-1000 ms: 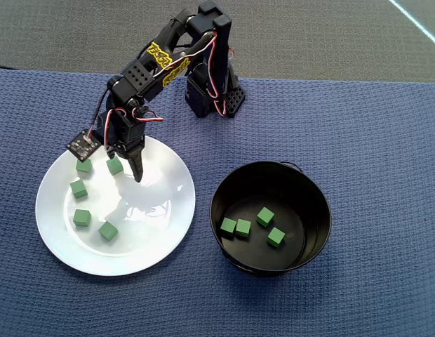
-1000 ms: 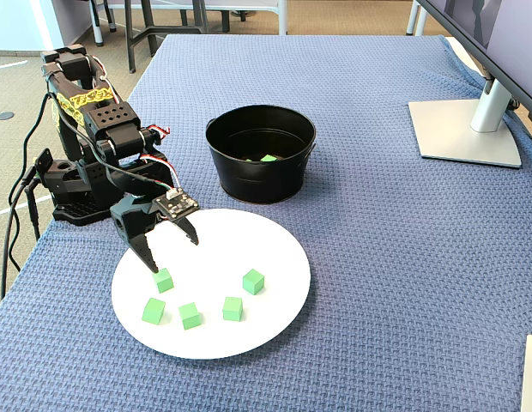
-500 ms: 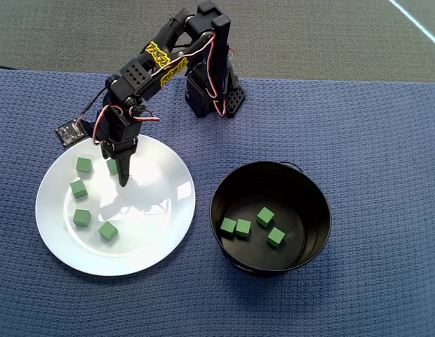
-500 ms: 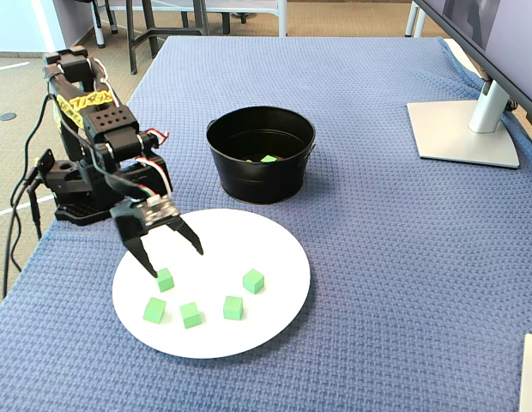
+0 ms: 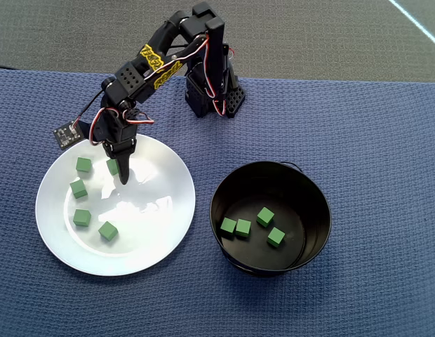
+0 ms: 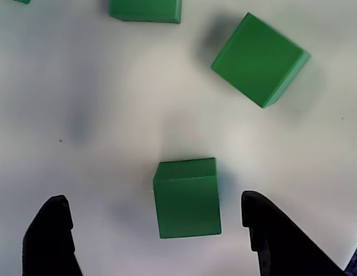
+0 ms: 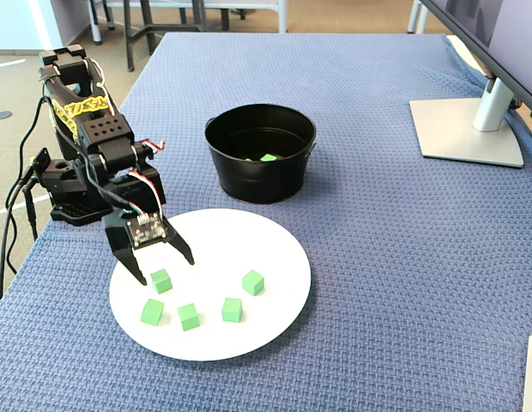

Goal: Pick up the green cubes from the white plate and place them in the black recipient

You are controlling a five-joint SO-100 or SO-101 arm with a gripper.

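Five green cubes lie on the white plate (image 5: 154,210) (image 7: 249,240). My gripper (image 5: 118,170) (image 7: 164,269) (image 6: 151,198) hangs open low over the plate's far left part in the overhead view. One green cube (image 6: 187,197) (image 7: 161,280) (image 5: 111,167) sits between its black fingers (image 6: 52,230), nearer the right finger in the wrist view and touching neither. Another cube (image 6: 259,57) lies beyond it. The black recipient (image 5: 224,182) (image 7: 261,184) stands right of the plate in the overhead view and holds several green cubes (image 5: 265,216).
The arm's base (image 5: 210,91) (image 7: 69,189) stands at the back edge of the blue woven cloth (image 5: 372,154). A monitor foot (image 7: 468,129) rests at the far right of the fixed view. Cables hang off the table's left edge there.
The gripper has swung a little left in the overhead view, turned at the wrist and come down, so its open fingers now straddle one cube. No cube has moved.
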